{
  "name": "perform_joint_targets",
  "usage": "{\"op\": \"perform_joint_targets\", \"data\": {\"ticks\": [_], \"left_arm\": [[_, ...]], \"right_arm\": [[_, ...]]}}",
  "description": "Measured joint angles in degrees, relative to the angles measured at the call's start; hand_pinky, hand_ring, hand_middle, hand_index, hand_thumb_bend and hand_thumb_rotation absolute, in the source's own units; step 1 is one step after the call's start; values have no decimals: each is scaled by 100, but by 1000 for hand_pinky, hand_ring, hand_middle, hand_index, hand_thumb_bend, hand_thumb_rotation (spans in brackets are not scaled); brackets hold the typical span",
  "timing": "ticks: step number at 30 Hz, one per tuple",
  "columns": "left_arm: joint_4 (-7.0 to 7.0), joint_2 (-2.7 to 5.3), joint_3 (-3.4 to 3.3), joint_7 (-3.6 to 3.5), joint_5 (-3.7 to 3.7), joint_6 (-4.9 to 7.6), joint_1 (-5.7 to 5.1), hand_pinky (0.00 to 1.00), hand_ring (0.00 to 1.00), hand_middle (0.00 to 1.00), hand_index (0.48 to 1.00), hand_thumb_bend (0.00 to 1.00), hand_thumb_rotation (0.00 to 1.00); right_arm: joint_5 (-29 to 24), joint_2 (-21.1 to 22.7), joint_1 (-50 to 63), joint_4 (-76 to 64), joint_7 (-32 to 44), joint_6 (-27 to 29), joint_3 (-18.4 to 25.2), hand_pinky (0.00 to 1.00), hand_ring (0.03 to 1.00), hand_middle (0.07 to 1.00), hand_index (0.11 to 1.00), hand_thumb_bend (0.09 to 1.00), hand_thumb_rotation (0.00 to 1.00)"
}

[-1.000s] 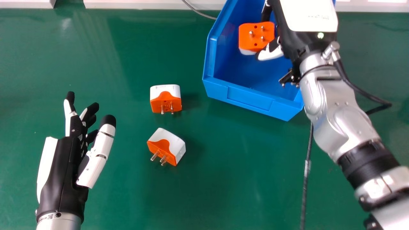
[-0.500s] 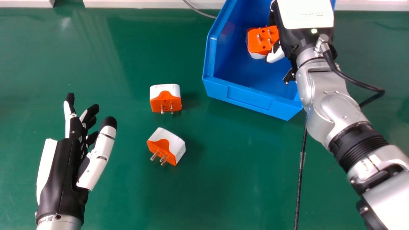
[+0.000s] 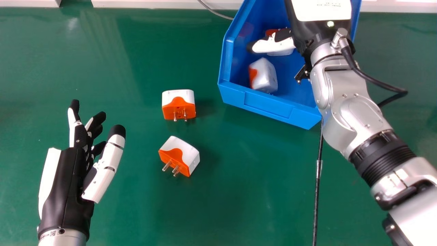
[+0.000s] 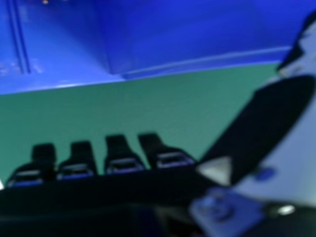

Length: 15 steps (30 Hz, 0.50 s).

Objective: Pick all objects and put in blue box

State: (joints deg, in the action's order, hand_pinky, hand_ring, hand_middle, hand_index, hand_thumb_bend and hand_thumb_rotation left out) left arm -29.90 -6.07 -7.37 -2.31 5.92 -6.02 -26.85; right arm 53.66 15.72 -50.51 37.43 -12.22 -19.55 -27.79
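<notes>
Over the blue box [image 3: 268,104], my right hand [image 3: 273,45] is open, its thumb stretched out toward the box's left wall. In the right hand view the same hand [image 4: 117,148] has its fingers extended and holds nothing. A white and orange plug adapter [image 3: 266,76] lies in the box near its front wall. Another adapter [image 3: 281,53] is farther back in it, partly covered by the thumb. Two more sit on the green table left of the box: one adapter [image 3: 178,102] farther back, one adapter [image 3: 181,153] nearer. My left hand [image 3: 73,171] is open at the left, clear of them.
A black cable [image 3: 317,184] runs down the green table [image 3: 245,191] beside the right forearm. Another thin cable [image 3: 215,13] reaches the box's back left side. A pale ledge [image 3: 164,3] borders the table's far edge.
My right hand has let go of the adapter, which now lies in the box closer to the front wall. Its thumb has swung outward, uncovering part of another adapter. The left hand has stayed put.
</notes>
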Motion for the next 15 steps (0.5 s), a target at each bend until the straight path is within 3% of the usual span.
{"op": "perform_joint_targets", "data": {"ticks": [8, 15], "left_arm": [[-7, -1, -6, -11, -5, 2, -1, 887, 950, 944, 950, 315, 700], [-34, 1, -19, -14, -18, -1, -53, 887, 949, 942, 950, 317, 703]], "right_arm": [[7, 36, 739, -1344, -33, -287, 148, 1000, 1000, 1000, 991, 691, 542], [69, -53, 2267, -3320, 25, -492, 219, 1000, 1000, 1000, 993, 665, 490]]}}
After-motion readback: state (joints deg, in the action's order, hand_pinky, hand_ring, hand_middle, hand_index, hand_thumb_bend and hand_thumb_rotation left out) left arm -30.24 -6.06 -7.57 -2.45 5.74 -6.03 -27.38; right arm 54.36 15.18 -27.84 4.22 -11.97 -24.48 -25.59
